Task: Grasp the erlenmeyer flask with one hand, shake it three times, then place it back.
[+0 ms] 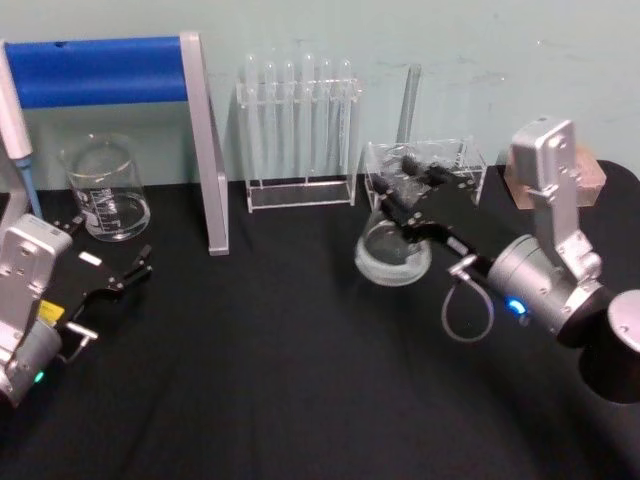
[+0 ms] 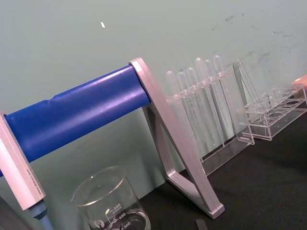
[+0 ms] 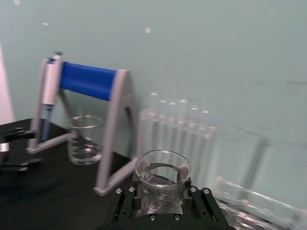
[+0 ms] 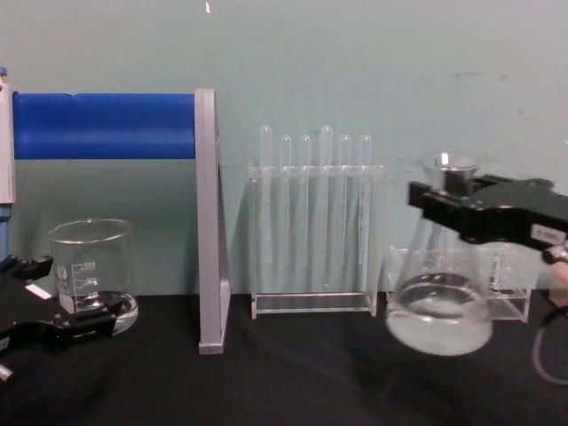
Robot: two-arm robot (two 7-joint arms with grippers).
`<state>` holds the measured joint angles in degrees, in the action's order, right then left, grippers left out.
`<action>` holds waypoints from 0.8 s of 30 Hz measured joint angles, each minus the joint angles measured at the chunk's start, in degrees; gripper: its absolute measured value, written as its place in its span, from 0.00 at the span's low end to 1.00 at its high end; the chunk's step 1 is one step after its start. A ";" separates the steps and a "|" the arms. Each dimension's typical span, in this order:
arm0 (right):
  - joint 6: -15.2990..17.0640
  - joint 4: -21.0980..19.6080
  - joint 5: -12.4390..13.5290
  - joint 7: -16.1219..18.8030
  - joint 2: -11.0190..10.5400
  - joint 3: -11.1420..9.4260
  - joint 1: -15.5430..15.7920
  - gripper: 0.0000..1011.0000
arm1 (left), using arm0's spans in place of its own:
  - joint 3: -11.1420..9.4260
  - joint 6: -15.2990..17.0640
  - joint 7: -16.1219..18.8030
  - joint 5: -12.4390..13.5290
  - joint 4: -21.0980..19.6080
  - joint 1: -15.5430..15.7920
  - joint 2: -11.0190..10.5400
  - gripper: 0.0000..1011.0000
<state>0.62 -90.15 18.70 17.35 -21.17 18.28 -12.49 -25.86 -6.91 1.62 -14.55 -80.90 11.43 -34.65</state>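
Left gripper [image 1: 112, 248]: low over the near left of the black tabletop [image 1: 280, 380], fingers spread apart, nothing between them.
Right gripper [image 4: 454, 202]: reaching in from the right, fingers clamped on the neck of the flask just under the flared rim.
Erlenmeyer flask [image 4: 441, 315]: right of centre, held by the neck in the right gripper, base slightly tilted, a shallow layer of clear liquid at the bottom; contact with the tabletop cannot be told.
Small acrylic rack [image 1: 425, 165]: just behind the flask, one glass tube standing in it.
Beaker [image 4: 93, 266]: far left, upright on the tabletop, printed graduations facing forward, beyond the left gripper.
Pipette stand [image 4: 106, 126]: blue crossbar on grey uprights, spanning over the beaker.
Test tube rack [image 4: 311, 231]: centre back, against the pale green wall, six tubes upright, between the stand and the flask.
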 joint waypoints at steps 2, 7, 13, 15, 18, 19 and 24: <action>0.00 0.13 -0.14 -0.50 -0.01 -0.85 0.15 0.45 | 0.00 0.00 0.00 0.00 0.00 0.00 0.00 0.99; 0.04 0.44 -0.60 -1.72 -0.06 -3.18 0.63 0.45 | 0.00 0.00 0.00 0.00 0.00 0.00 0.00 0.99; 0.15 0.69 -1.31 -2.59 0.23 -5.60 1.22 0.45 | 0.00 0.00 0.00 0.00 0.00 0.00 0.00 0.99; 0.18 0.72 -1.46 -2.61 0.36 -5.94 1.30 0.45 | 0.00 0.00 0.00 0.00 0.00 0.00 0.00 0.99; 0.28 0.79 -1.74 -2.49 0.70 -6.30 1.39 0.45 | 0.00 0.00 0.00 0.00 0.00 0.00 0.00 0.99; 0.34 0.79 -1.83 -2.22 0.91 -6.31 1.45 0.45 | 0.00 0.00 0.00 0.00 0.00 0.00 0.00 0.99; 0.42 0.63 -1.88 -0.97 1.64 -5.67 1.42 0.45 | 0.00 0.00 0.00 0.00 0.00 0.00 0.00 0.99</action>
<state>1.04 -89.52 16.82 16.37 -19.53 12.62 -11.07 -25.86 -6.91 1.62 -14.55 -80.90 11.43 -34.65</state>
